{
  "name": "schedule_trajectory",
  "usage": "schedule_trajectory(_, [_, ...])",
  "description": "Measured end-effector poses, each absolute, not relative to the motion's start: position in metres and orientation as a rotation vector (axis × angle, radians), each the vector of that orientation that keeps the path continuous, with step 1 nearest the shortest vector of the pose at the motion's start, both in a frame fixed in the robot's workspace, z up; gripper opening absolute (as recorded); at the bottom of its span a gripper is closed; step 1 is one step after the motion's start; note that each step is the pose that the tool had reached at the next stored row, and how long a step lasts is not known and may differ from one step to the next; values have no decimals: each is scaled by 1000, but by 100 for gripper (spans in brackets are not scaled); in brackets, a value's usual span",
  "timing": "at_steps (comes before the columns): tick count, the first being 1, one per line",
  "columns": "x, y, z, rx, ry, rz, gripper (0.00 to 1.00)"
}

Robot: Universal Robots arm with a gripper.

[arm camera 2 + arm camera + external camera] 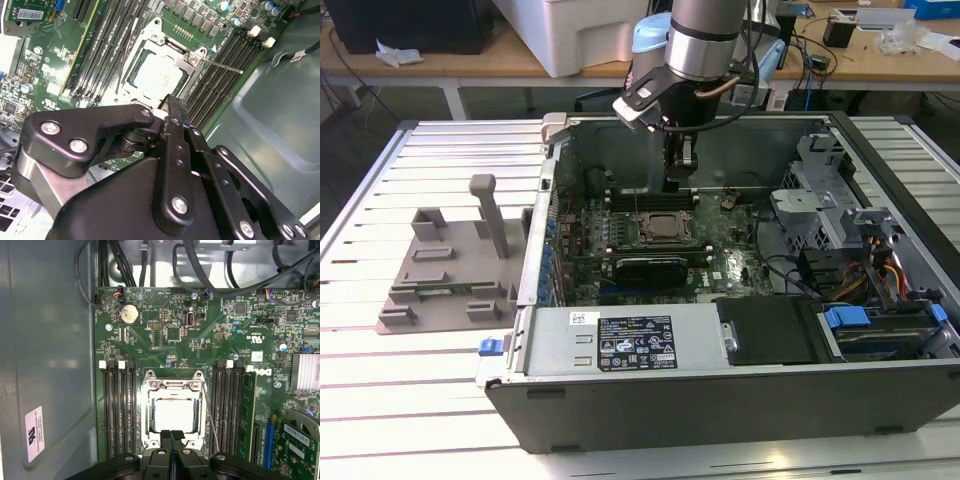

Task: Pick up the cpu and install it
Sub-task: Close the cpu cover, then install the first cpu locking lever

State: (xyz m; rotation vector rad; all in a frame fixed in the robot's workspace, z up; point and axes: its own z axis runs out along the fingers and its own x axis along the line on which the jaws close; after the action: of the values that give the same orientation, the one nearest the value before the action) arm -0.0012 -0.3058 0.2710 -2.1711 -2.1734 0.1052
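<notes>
The cpu lies seated in the motherboard socket, so the placing step looks done. The pincer hangs close above the socket's edge, fingers together, holding nothing. The thin latch lever seems unlatched; securing it would call for a steady, gentle push

Arm upright — claw downward, fingers together

The cpu has a smooth, satin silver metal lid. The end effector is matt black with shiny bolts. The case is dull grey sheet metal, and the surface is pale ribbed metal.
</notes>
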Motion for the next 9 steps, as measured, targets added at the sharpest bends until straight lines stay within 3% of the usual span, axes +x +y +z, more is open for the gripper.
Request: schedule_trajectory(9, [-1,-306,271,-2074,-2270,110,11])
